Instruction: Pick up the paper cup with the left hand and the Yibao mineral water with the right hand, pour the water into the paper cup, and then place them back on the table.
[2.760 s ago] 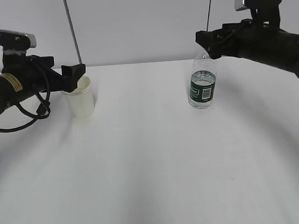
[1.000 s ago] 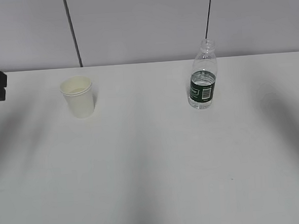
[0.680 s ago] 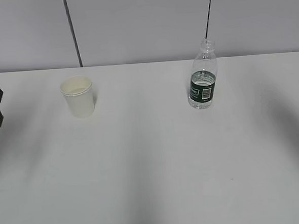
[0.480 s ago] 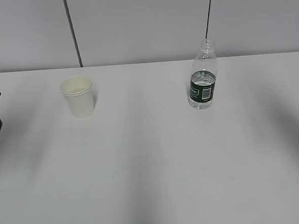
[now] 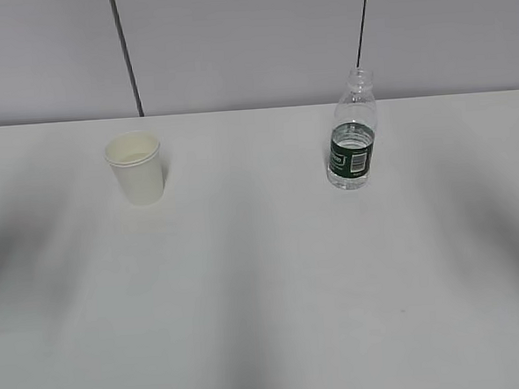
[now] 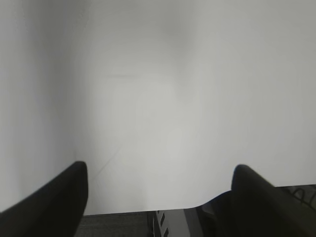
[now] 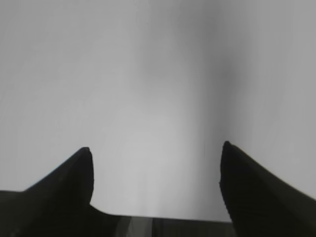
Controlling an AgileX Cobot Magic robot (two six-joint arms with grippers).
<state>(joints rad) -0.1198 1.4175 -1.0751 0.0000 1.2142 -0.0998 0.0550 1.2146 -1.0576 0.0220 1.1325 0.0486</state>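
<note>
1. The cup [image 5: 135,167] stands near the table's [image 5: 265,291] back left; the bottle [image 5: 352,132] at back right – neither has moved.
2. The left gripper [image 6: 158,170] has slid further out at the left edge – wide open, empty.
3. The right gripper [image 7: 155,148] – open, empty.
</note>
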